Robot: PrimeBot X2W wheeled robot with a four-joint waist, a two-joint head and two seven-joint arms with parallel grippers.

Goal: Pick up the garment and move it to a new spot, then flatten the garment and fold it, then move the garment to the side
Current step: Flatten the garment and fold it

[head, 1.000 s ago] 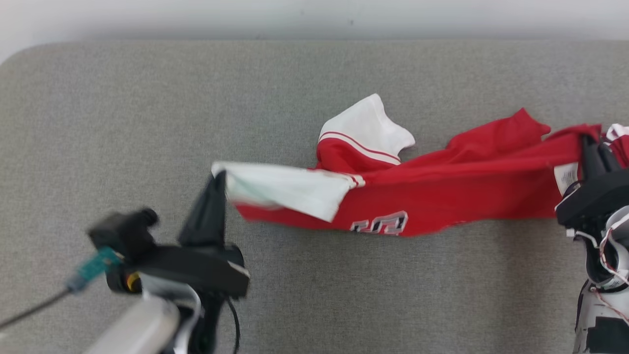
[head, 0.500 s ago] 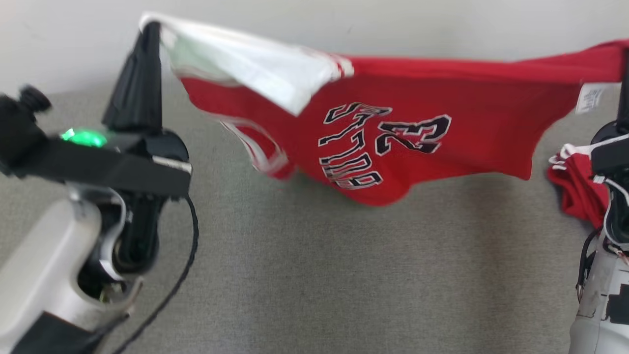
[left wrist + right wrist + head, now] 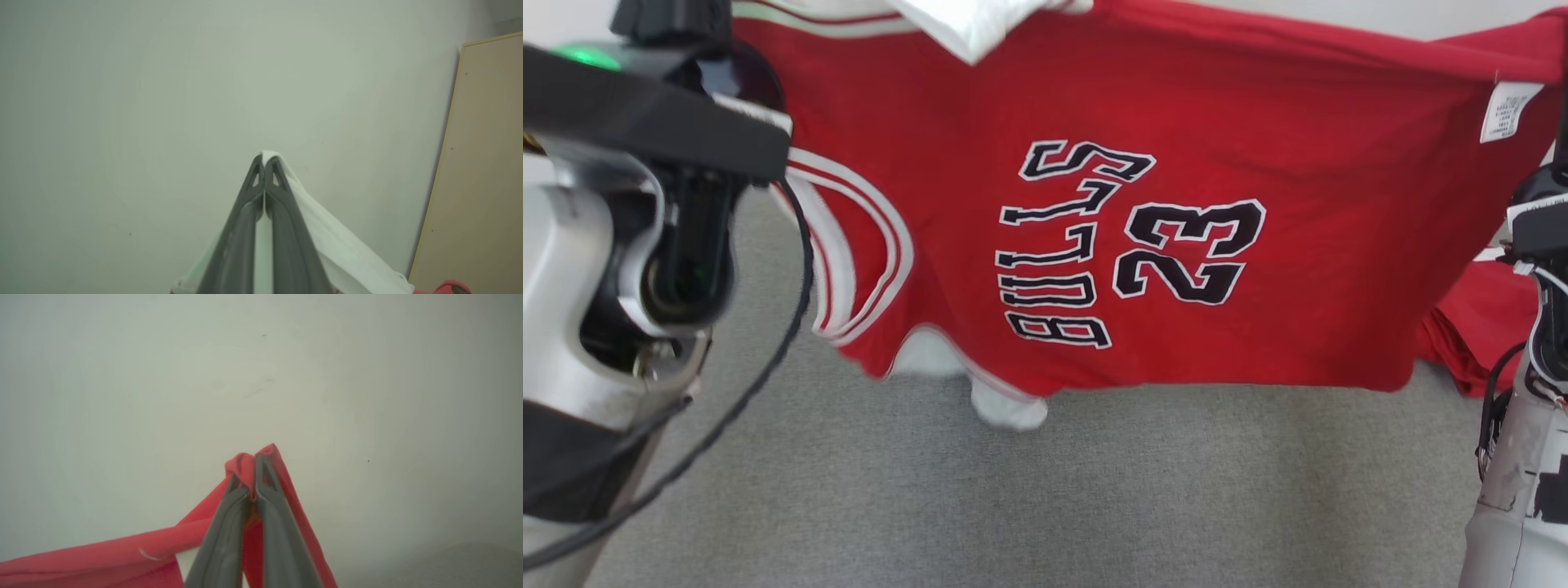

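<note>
Two closed grippers hold the red jersey (image 3: 1258,245) up — the left gripper (image 3: 263,160) clamped on a white edge, the right gripper (image 3: 254,457) on a red one — stretched between them above the grey surface (image 3: 1045,506).

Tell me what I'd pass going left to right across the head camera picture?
The left gripper → on the red jersey: white-striped armhole → BULLS lettering → number 23 → white care label → right gripper.
</note>
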